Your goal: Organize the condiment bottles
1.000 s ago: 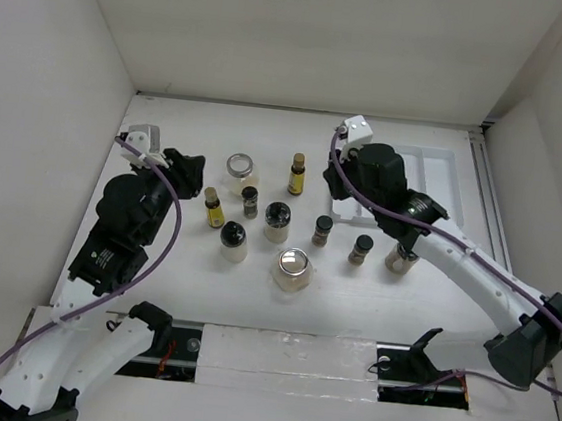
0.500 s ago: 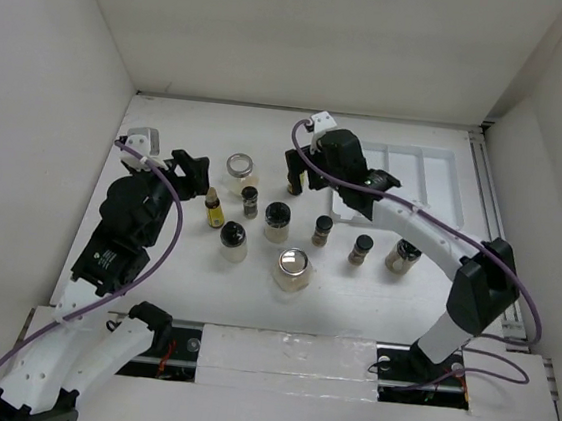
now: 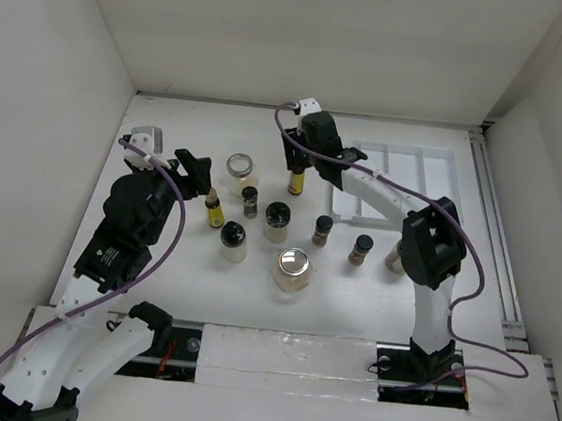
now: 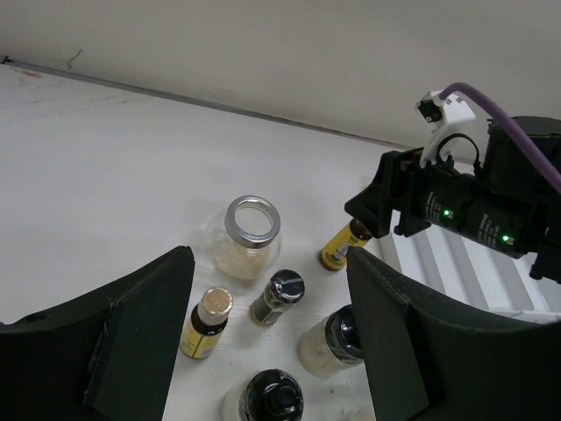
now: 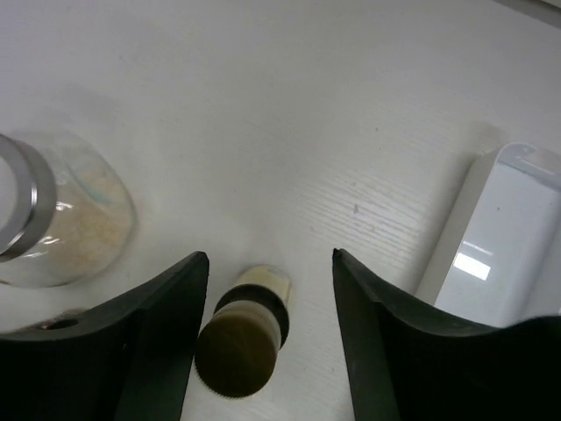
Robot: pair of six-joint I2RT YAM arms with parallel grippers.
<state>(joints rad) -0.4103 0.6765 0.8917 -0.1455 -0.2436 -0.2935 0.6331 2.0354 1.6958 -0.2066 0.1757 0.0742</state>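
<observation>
1 second brought the right claw (image 5: 270, 298), fingers apart, astride the far slim yellow-oil glass bottle (image 5: 238, 351); a grasp looks imminent.

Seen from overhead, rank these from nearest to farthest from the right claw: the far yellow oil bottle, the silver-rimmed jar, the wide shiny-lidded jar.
1. far yellow oil bottle, directly under the right claw.
2. silver-rimmed jar, off to its left.
3. wide shiny-lidded jar, at the group's front.
</observation>
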